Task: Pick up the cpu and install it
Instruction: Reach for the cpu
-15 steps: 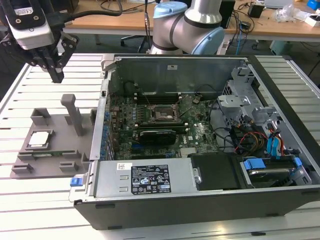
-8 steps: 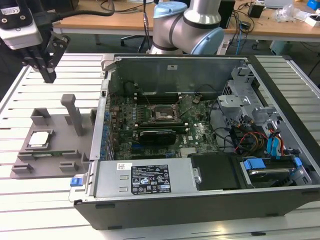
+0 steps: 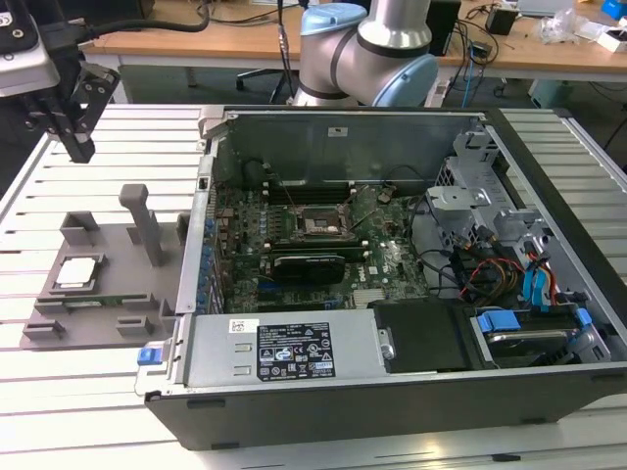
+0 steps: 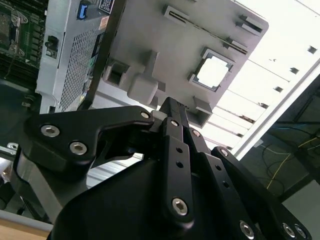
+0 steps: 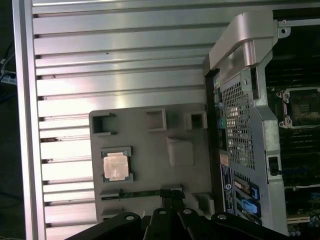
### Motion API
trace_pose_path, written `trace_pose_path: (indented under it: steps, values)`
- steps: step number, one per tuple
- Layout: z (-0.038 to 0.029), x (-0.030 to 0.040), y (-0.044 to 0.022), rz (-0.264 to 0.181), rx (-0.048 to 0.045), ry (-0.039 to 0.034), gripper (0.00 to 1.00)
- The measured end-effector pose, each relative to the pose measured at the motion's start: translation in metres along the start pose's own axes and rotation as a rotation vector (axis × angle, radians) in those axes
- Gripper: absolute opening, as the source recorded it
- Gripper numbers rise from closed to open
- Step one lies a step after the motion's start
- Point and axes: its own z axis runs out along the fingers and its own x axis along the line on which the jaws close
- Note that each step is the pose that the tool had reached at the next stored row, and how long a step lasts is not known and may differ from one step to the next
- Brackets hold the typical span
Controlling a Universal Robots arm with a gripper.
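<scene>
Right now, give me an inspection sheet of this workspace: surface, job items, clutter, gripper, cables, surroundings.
Surface: slatted metal table, with a grey tray beside an open case.
Job's things: cpu lies flat in a pocket of the tray. The socket on the board inside the case has no chip in it.
Clutter: nothing seen.
Gripper: gripper hangs above the table beyond the tray, apart from the cpu, fingers together and holding nothing.
Cables: red, black and blue leads bundled inside the case; loose cords on the desk behind.
Surroundings: wooden desk and the arm's base behind the case.
</scene>
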Motion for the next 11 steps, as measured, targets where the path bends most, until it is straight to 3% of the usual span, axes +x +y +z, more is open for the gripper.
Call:
trace_pose_path:
  steps: [11]
  values:
    - [-0.0005, 0.0232, -0.0017, 0.0, 0.0006, -0.0001, 0.11]
